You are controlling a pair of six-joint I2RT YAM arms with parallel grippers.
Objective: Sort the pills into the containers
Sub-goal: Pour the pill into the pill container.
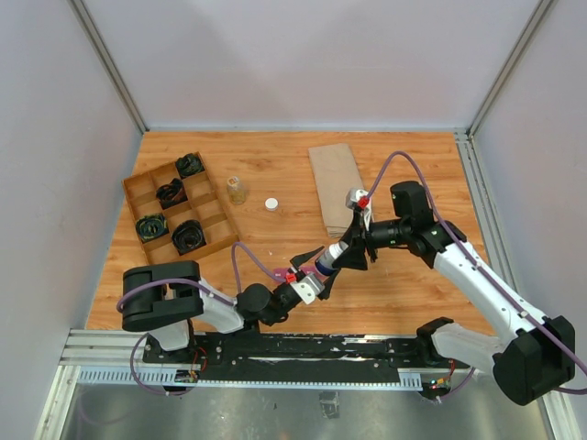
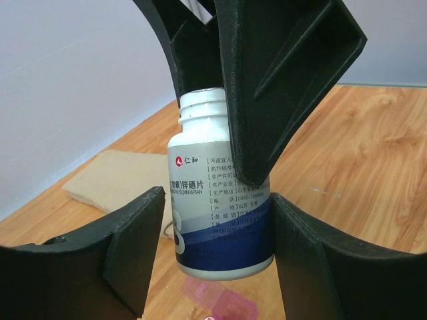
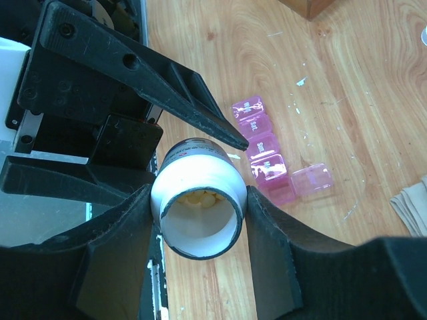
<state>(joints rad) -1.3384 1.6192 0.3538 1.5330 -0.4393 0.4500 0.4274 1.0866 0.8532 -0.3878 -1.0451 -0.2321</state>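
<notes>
An open white pill bottle [image 1: 326,264] with a blue label hangs above the table between both grippers. My right gripper [image 3: 199,197] is shut on its neck, and its fingers [image 2: 280,80] show from the left wrist. Pale pills [image 3: 200,196] lie inside the bottle [image 3: 200,227]. My left gripper [image 2: 217,200] brackets the bottle's base [image 2: 223,220], with a thin gap at the left finger. The pink containers strip [image 3: 261,150] lies on the wood below, one lid [image 3: 312,180] flipped open; it also shows under the bottle in the left wrist view [image 2: 220,303].
A wooden divided tray [image 1: 133,188] with black items stands at the back left. A small clear bottle [image 1: 238,190] and a white cap [image 1: 271,203] lie mid-table. A beige cloth [image 1: 335,183] lies at the back. Metal rails line the near edge.
</notes>
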